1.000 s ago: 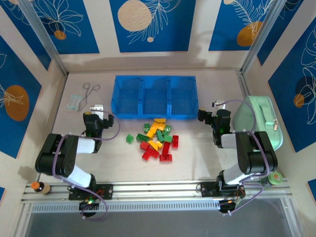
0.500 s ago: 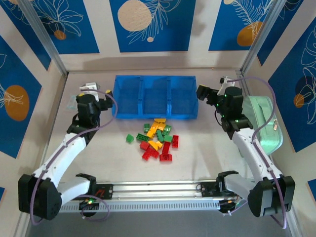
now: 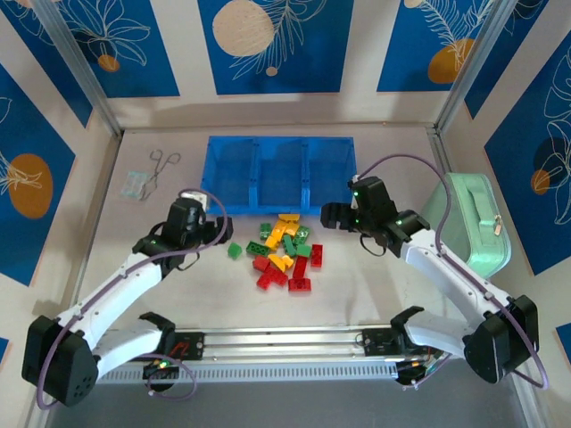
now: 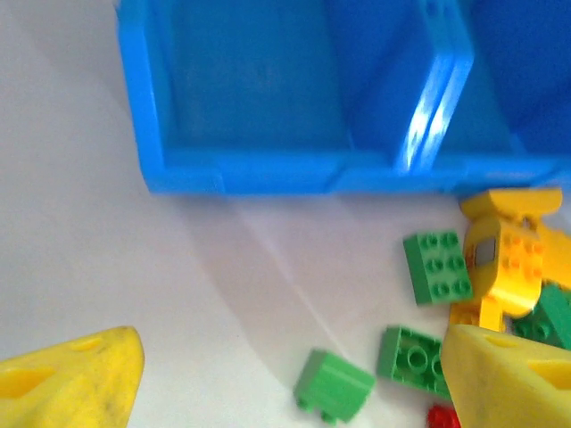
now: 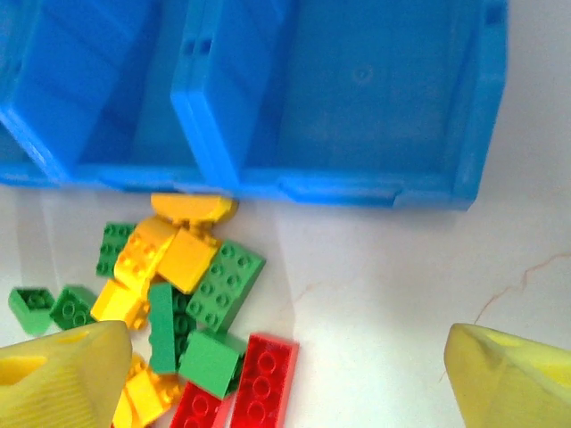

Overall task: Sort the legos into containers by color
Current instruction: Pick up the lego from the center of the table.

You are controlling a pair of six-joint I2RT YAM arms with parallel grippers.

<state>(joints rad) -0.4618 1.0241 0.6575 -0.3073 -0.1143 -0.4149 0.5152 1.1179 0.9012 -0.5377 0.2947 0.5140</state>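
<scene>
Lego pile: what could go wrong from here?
The pile mixes overlapping colours, so a grasp may drag a wrong-coloured neighbour. The left gripper and right gripper both flank it; reaching in together risks a collision. The top yellow brick lies against the tray wall, leaving little clearance.

Red, green and yellow-orange bricks [image 3: 284, 250], blue tray [image 3: 268, 209].
The tray is opaque blue, the table [image 3: 357, 285] off-white, the case [image 3: 468, 223] mint green; wall panels [image 3: 303, 71] are deep blue with white leaf outlines and cream or orange discs; the arms [image 3: 116, 287] are black and white.
</scene>
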